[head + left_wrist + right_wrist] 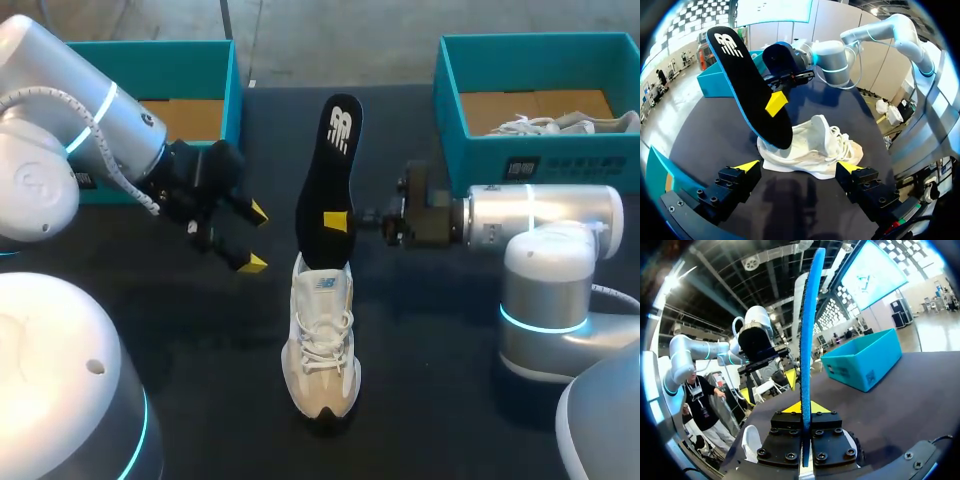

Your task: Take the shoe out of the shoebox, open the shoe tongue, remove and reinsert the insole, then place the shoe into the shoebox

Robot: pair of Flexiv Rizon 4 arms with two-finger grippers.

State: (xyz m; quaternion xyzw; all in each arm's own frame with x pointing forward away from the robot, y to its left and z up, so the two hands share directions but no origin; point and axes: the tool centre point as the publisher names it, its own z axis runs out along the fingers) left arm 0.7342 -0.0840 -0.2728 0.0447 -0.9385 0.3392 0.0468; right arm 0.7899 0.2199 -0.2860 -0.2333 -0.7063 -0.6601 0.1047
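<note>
A white lace-up shoe (322, 340) stands on the black table, toe toward the front edge. A black insole (330, 180) with a blue edge rises upright above the shoe's opening, its lower end out of the shoe. My right gripper (336, 222) is shut on the insole's middle, coming in from the right. In the right wrist view the insole (807, 335) shows edge-on between the pinched fingers (804, 407). My left gripper (255, 238) hangs open to the left of the insole, touching nothing. In the left wrist view the shoe (815, 150) and insole (747, 85) lie ahead of its open fingers (799, 167).
A teal shoebox (200, 70) stands at the back left. Another teal box (540, 60) at the back right holds a second white shoe (560, 122). Black tabletop (430, 400) lies bare around the shoe.
</note>
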